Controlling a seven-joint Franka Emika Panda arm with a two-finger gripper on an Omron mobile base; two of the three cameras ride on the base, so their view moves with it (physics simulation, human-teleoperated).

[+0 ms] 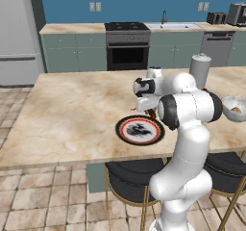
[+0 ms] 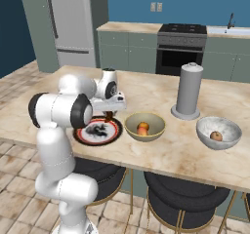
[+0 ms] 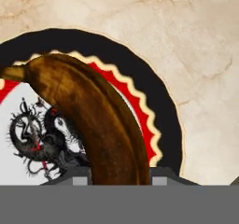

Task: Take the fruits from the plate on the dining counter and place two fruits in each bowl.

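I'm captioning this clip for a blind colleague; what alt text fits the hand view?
A dark brown, banana-shaped fruit sits clamped between the shut gripper fingertips, close to the camera. Behind it lies the plate, black rim, red ring, white centre with a black pattern, on the beige marble dining counter.

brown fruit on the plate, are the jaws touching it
Touching. In the hand view the dark brown fruit runs down between the two dark finger tips, which press its sides, above the plate.

arm [image 1: 185, 129]: glossy white rounded links | joints: dark bands (black end caps) | hand: white, blocky
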